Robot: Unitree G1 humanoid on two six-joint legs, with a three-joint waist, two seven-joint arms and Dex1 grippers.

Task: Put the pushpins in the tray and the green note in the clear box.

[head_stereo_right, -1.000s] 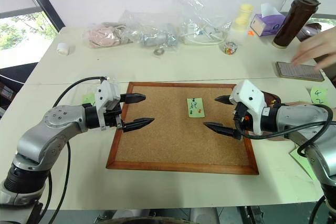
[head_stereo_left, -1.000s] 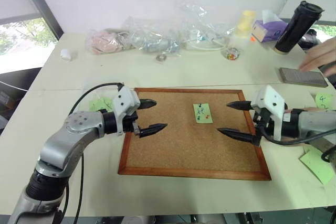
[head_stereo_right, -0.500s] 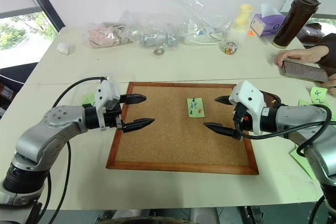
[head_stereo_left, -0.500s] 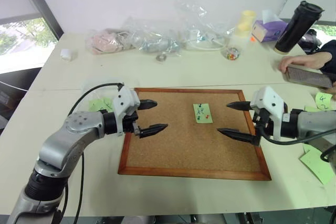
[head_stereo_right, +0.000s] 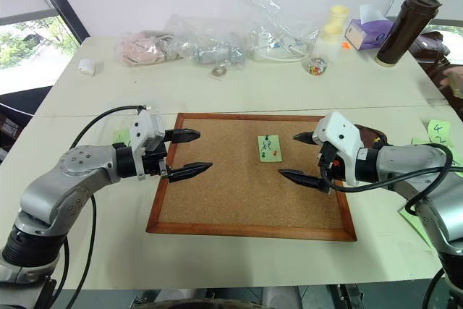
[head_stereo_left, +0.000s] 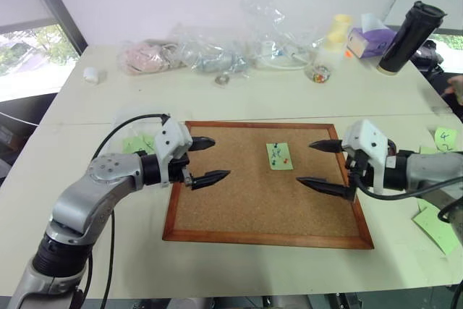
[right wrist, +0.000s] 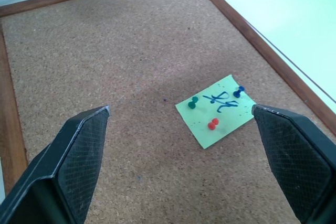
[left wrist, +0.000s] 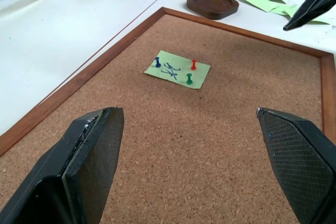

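The green note (head_stereo_left: 279, 155) lies on the cork board (head_stereo_left: 246, 215), pinned by three pushpins: blue (left wrist: 157, 62), red (left wrist: 193, 65) and green (left wrist: 189, 79). My left gripper (head_stereo_left: 219, 158) hovers open over the board's left part, well short of the note. My right gripper (head_stereo_left: 305, 163) hovers open just right of the note, its fingers (right wrist: 79, 150) spread wide with the note (right wrist: 216, 109) ahead between them. The dark brown tray (left wrist: 212, 4) sits off the board's right edge, behind my right gripper, with a pin in it. The clear box is hidden.
Clear plastic bags (head_stereo_left: 210, 52), a small jar of pins (head_stereo_left: 320, 72), a yellow bottle (head_stereo_left: 338, 30), a tissue box (head_stereo_left: 369, 40) and a dark tumbler (head_stereo_left: 406, 37) line the table's back. Loose green notes (head_stereo_left: 436, 226) lie at the right, one marked 4 (head_stereo_left: 446, 137).
The person's hand and the phone at the back right are gone from the table. Both my arms have stayed in place with fingers apart.
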